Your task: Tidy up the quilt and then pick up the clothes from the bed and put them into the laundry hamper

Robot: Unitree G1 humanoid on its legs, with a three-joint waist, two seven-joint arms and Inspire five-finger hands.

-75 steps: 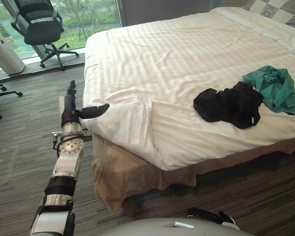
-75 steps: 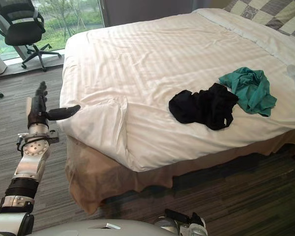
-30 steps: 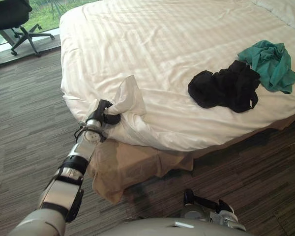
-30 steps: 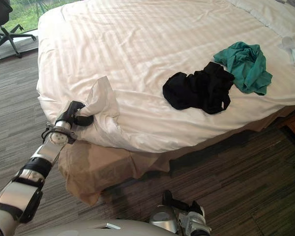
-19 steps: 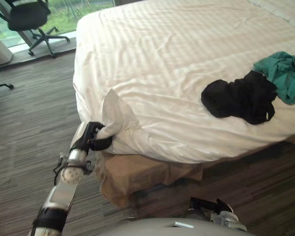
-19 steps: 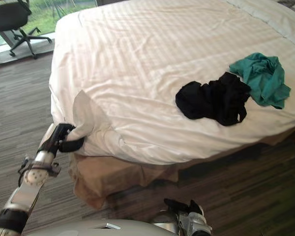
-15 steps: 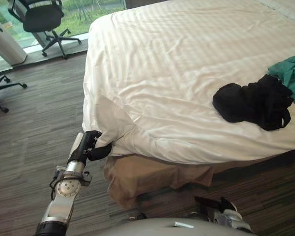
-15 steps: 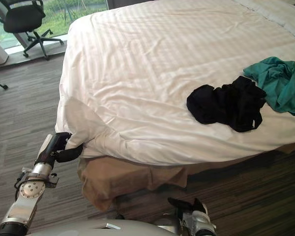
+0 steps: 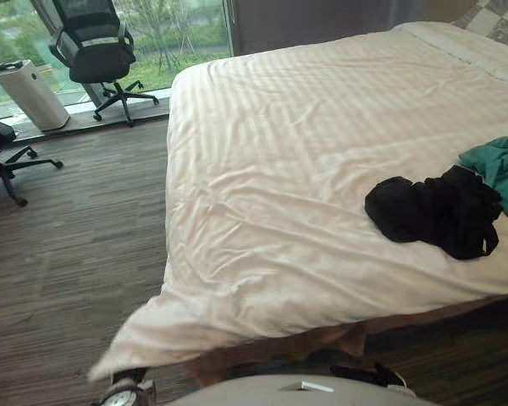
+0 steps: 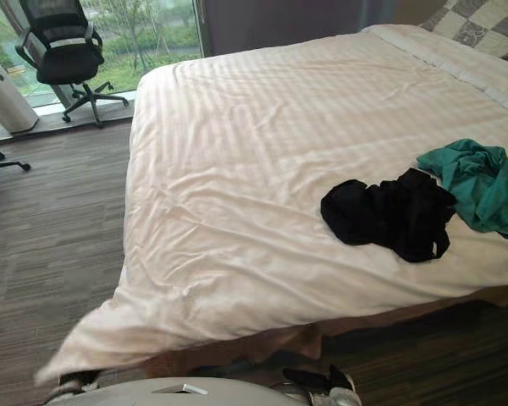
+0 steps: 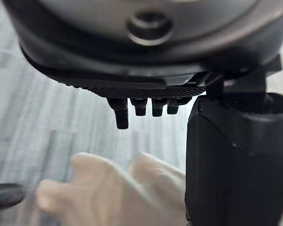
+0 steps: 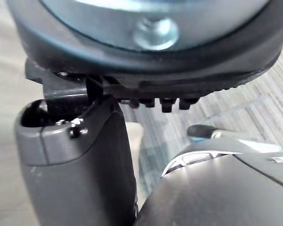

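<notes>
The white quilt (image 9: 322, 135) lies spread over the bed (image 9: 322, 340), its near corner (image 9: 144, 342) stretching off the edge toward 7 o'clock, down to the left hand (image 11: 236, 155); white cloth (image 11: 113, 188) shows just past that hand, but I cannot tell whether the fingers grasp it. The black clothes (image 10: 389, 216) lie on the quilt at 3 o'clock, touching a green garment (image 10: 478, 182) at their 2 o'clock. The right hand (image 12: 80, 165) hangs low at 6 o'clock, fingers relaxed, holding nothing.
</notes>
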